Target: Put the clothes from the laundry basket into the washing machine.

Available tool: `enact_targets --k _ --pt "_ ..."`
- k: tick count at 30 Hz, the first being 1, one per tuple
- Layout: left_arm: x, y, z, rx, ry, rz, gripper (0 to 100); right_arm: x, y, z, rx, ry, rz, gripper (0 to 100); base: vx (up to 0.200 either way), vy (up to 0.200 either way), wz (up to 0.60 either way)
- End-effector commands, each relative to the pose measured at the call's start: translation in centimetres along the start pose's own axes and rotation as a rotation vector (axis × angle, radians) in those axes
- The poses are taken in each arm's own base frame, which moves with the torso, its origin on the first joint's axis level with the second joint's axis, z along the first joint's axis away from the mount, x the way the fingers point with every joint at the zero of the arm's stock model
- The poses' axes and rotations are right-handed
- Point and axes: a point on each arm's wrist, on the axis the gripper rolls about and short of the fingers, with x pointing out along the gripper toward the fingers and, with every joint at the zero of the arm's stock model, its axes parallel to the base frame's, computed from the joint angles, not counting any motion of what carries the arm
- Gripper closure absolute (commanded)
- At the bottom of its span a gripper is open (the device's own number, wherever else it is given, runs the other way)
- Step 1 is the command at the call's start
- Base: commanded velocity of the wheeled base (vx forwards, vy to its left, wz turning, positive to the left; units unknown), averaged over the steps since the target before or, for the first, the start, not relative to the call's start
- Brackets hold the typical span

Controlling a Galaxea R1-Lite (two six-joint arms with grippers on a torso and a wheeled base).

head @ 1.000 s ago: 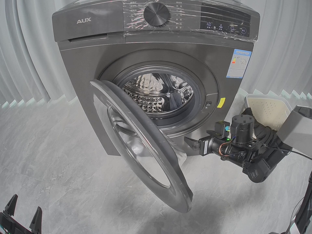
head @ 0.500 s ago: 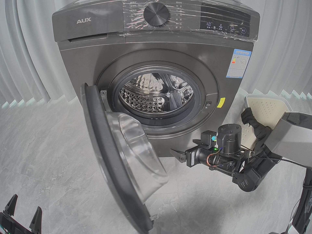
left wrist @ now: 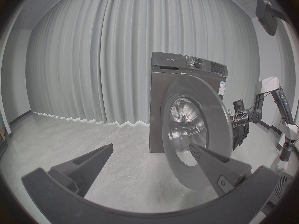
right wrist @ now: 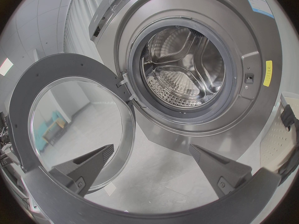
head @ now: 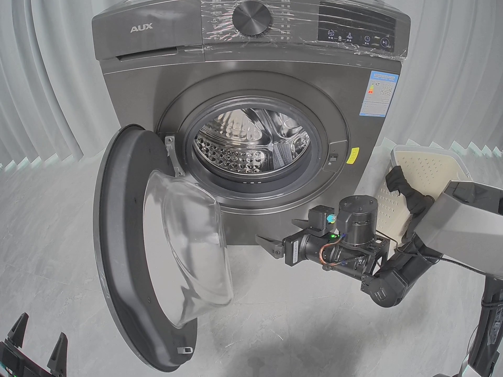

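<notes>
Washing machine [head: 251,79] stands far centre, door [head: 112,236] swung wide open to the left, steel drum [head: 251,140] exposed. Right gripper [head: 267,245] sits low in front of the machine, right of the door, fingers spread wide, holding nothing. Left gripper [head: 41,331] is near left, also spread wide, empty. Laundry basket [head: 435,171] is right of the machine; dark clothes [head: 411,192] drape over its near rim.

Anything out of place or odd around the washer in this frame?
Two small things. Crinkled plastic film covers the washing machine's control panel. A dark garment hangs over the rim of the laundry basket instead of lying inside. The door stands wide open, the drum empty; nothing spilled.
</notes>
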Motion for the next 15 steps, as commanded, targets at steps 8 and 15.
enact_targets --k 8,15 --pt "0.0 0.0 -0.5 0.002 0.0 0.0 0 4.6 3.0 -2.3 -0.017 0.025 0.085 0 0.0 0.0 0.0" --pt "0.0 0.0 -0.5 0.002 0.0 0.0 0 6.7 5.1 -3.4 -0.025 0.013 0.135 0 0.0 0.0 0.0"
